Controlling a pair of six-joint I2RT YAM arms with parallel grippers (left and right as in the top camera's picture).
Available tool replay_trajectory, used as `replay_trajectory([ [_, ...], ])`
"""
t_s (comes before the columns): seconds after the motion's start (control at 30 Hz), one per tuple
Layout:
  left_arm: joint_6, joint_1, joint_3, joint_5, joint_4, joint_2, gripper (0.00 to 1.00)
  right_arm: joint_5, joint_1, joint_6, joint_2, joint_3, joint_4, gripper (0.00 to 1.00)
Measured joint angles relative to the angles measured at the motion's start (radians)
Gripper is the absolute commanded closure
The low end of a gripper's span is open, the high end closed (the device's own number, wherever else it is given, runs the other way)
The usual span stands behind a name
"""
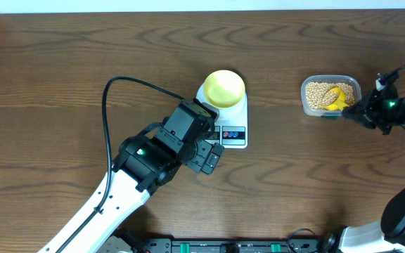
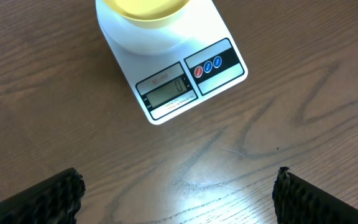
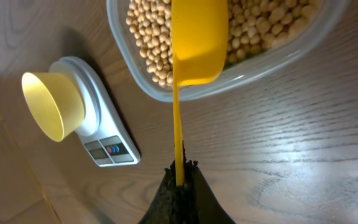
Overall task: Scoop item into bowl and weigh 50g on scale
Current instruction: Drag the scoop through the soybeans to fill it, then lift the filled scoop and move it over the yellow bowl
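Note:
The pale-yellow bowl (image 1: 223,88) stands on the white scale (image 1: 232,123) at mid-table; both show again in the left wrist view, bowl (image 2: 143,9) and scale (image 2: 173,74), and in the right wrist view, bowl (image 3: 50,104) and scale (image 3: 98,127). Tan beans (image 1: 320,93) fill a clear tub (image 1: 331,79) at the right. My right gripper (image 3: 179,169) is shut on the thin handle of a yellow scoop (image 3: 197,40), whose cup lies over the beans (image 3: 148,37) in the tub. My left gripper (image 2: 178,194) hangs open over bare wood just in front of the scale.
The left arm's black cable (image 1: 118,88) loops over the table left of the scale. The table's far edge (image 1: 202,10) runs along the top. The clear tub's rim (image 3: 253,65) sits between the scoop cup and my right gripper.

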Motion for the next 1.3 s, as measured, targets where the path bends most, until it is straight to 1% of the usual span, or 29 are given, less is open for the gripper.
replay_trajectory([
  [0.37, 0.0, 0.0, 0.0, 0.0, 0.0, 0.0, 0.01, -0.118, -0.014, -0.006, 0.0, -0.002, 0.062, 0.99],
  [0.9, 0.0, 0.0, 0.0, 0.0, 0.0, 0.0, 0.01, -0.186, -0.017, -0.006, 0.0, -0.002, 0.067, 0.99],
  [1.3, 0.0, 0.0, 0.0, 0.0, 0.0, 0.0, 0.01, -0.308, -0.023, -0.006, 0.0, -0.002, 0.076, 0.99],
])
